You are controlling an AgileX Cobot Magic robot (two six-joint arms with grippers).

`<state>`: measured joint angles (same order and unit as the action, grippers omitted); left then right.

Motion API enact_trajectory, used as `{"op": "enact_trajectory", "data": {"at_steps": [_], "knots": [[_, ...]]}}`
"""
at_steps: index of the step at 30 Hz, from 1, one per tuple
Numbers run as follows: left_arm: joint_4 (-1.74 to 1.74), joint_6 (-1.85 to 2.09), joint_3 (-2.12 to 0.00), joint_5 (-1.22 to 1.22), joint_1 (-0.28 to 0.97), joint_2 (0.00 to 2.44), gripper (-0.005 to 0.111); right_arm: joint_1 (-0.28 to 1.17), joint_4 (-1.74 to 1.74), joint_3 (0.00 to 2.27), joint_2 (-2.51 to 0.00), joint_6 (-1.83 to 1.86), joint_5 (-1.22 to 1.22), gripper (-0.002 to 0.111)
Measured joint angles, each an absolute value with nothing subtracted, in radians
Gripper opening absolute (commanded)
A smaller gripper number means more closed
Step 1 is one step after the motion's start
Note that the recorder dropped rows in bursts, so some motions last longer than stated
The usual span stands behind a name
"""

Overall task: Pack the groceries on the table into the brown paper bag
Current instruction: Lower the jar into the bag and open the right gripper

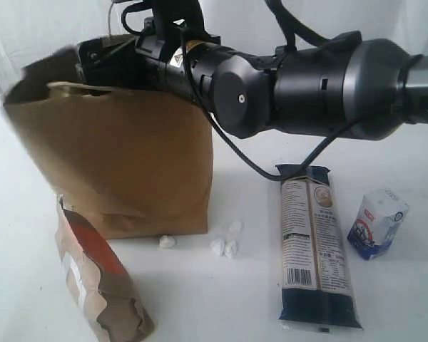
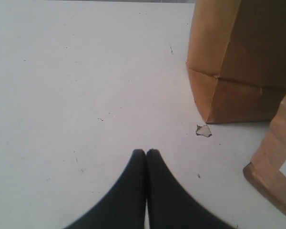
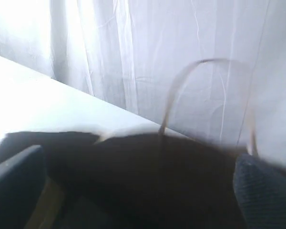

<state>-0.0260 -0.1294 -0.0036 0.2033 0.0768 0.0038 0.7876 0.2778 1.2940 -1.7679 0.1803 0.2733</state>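
Fingertips of the left gripper (image 2: 146, 152) are pressing together over the matte white table (image 2: 62, 71). Along the near edge, the crumpled brown-red pouch (image 1: 93, 285), glossy long dark-blue packet (image 1: 317, 246) and boxy small white-blue carton (image 1: 376, 222) are waiting. Farther back, the right gripper (image 3: 138, 191) — fingers wide apart — is hovering at the mouth of the creased brown paper bag (image 1: 121, 164); lifting straight up should spare its soft rim.
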Motion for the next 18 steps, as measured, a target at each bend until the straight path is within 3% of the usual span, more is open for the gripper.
{"op": "enact_trajectory", "data": {"at_steps": [18], "knots": [[-0.026, -0.129, -0.004, 0.203, 0.077, 0.004, 0.0, 0.788, 0.278, 1.303, -1.73, 0.2, 0.285, 0.105]]}}
